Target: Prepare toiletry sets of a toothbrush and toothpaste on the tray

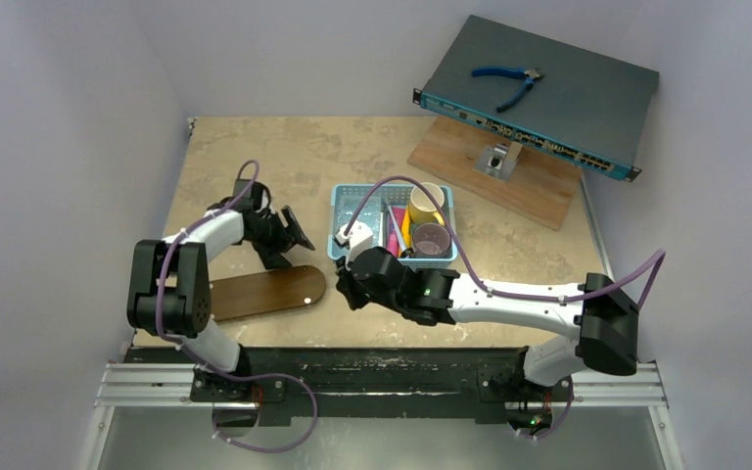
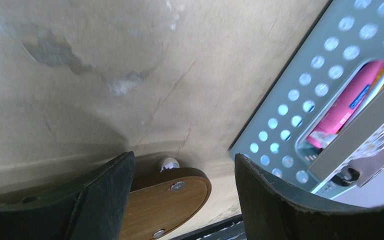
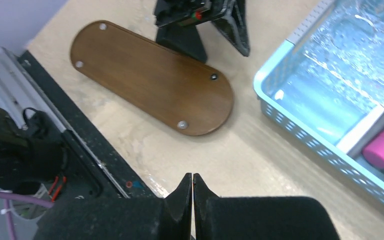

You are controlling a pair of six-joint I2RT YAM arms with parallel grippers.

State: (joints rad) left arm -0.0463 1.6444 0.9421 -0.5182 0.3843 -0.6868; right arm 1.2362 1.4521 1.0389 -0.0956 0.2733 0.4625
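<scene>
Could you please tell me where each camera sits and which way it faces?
Top external: above and behind the robot, looking down on the beige table; both arms show.
Left wrist: low, facing the light-blue plastic mesh basket; open left fingers frame the dark-brown oval wooden tray.
Right wrist: looking down past shut right fingers.
Shared: both wrist views show tray and basket.

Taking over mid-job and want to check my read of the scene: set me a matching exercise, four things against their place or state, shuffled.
Things:
1. left gripper
2. right gripper
3. pink tube
4. tray

Place or state:
A. lying in the blue basket
B. shut, nothing between the fingers
C. nothing laid on it yet
D. open and empty, at the tray's far edge

Pairs: 1-D, 2-B, 3-A, 4-C.
</scene>
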